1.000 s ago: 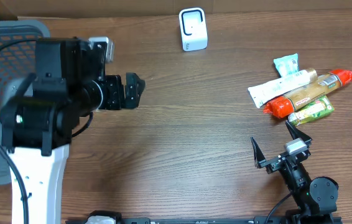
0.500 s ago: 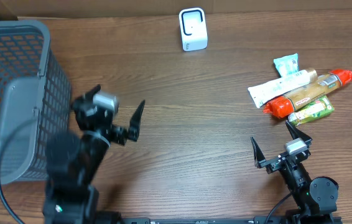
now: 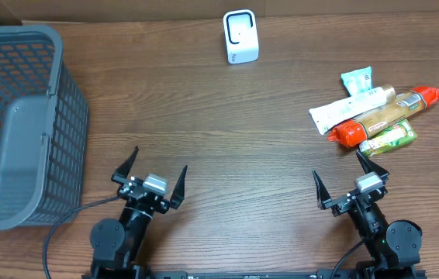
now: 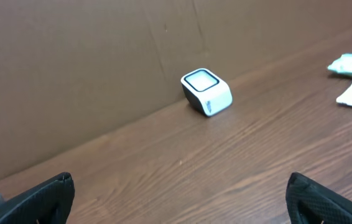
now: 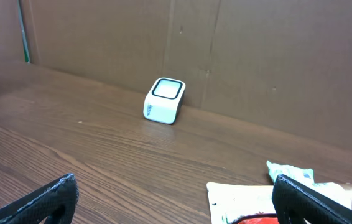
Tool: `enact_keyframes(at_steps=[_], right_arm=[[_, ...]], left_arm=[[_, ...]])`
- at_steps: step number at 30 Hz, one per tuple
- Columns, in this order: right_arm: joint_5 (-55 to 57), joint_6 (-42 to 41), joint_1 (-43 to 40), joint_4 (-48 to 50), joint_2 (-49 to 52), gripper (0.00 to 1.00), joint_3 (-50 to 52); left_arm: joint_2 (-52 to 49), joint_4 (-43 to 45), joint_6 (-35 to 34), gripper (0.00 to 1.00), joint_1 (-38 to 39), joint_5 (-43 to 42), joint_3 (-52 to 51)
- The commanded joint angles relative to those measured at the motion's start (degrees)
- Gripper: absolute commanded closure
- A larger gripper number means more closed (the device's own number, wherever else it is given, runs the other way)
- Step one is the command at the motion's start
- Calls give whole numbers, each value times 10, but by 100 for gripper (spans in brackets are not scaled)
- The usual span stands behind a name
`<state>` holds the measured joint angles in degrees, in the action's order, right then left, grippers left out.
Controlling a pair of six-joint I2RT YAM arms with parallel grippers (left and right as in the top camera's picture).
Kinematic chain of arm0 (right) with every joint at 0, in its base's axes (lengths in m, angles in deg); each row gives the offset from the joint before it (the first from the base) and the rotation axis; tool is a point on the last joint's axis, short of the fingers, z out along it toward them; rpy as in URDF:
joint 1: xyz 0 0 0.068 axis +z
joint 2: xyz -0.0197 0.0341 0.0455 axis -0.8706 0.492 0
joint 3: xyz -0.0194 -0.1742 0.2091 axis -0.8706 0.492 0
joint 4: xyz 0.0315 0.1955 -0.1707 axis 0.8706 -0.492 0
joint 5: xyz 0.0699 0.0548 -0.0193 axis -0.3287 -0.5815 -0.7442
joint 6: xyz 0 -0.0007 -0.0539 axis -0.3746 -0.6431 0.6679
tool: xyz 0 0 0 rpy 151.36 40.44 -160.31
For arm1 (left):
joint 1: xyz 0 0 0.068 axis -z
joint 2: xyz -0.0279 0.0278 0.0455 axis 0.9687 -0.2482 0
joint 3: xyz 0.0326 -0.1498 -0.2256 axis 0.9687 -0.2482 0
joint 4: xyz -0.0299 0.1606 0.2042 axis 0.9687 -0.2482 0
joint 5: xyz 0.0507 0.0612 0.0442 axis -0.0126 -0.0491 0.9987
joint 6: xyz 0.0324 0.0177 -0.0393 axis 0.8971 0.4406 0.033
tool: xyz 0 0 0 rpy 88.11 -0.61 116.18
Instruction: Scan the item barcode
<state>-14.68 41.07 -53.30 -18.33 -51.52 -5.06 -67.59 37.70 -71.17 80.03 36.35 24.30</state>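
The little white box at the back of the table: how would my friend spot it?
Look along the far edge of the brown wooden table, by the brown cardboard wall. Near the middle stands a small white rounded box with a dark-rimmed window. It stands alone, unlike the colourful packets heaped at the right.

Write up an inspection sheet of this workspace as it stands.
Surface: wood-grain table, nothing spilled seen.
Job's things: white scanner at the far edge; white tube, orange-capped bottle, green packet and teal packet heaped on the right.
Clutter: grey mesh basket, far left.
Pincers: left pincer and right pincer both open, holding nothing.
Cables: black cable beside the left arm.
Surroundings: brown cardboard wall behind the table.
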Motion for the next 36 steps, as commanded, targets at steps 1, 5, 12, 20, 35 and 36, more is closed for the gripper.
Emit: enact_keyframes(at_steps=[1, 5, 12, 20, 35, 36], right_arm=[[6, 2, 3, 4, -7, 0, 6], [6, 2, 3, 4, -7, 0, 6], [6, 2, 3, 4, -7, 0, 6], [6, 2, 3, 4, -7, 0, 6], [6, 2, 3, 4, -7, 0, 6], [6, 2, 3, 4, -7, 0, 6]], left_arm=[[45, 4, 21, 1, -3, 17, -31], [77, -20, 21, 1, -2, 16, -56], [87, -36, 14, 0, -2, 19, -56], [86, -36, 14, 1, -3, 19, -56], [86, -36, 14, 1, -3, 19, -56], [86, -36, 14, 0, -3, 19, -56]])
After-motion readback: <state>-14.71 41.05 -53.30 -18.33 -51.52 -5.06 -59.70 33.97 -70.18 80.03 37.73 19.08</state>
